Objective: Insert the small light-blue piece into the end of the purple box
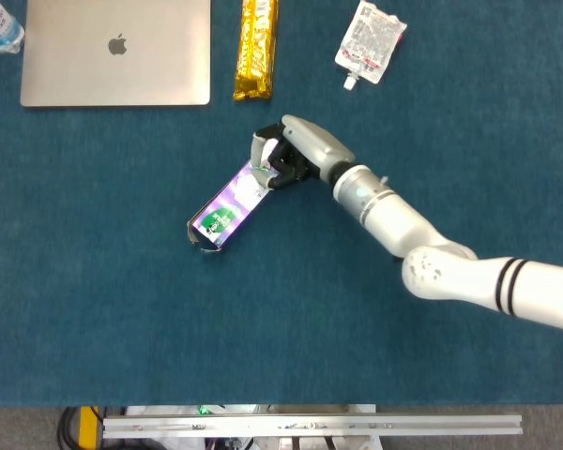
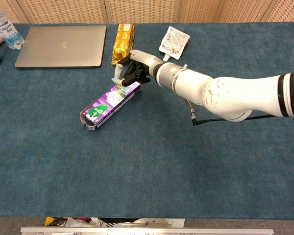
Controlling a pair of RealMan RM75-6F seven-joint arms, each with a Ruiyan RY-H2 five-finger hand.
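The right hand (image 1: pixel 283 153) is sitting over the far right end of the purple box (image 1: pixel 236 198), fingers curled nearly shut just above that end (can't tell if the small light-blue piece is in there, the fingers are covering that spot, so whether it's actually pinching anything is unclear). The box is lying diagonally on the blue tabletop (image 1: pixel 122 319), its open near end pointing left. A laptop (image 1: pixel 115 52), a gold snack bar (image 1: pixel 256 47) and a white pouch (image 1: pixel 370 39) are lying along the far edge.
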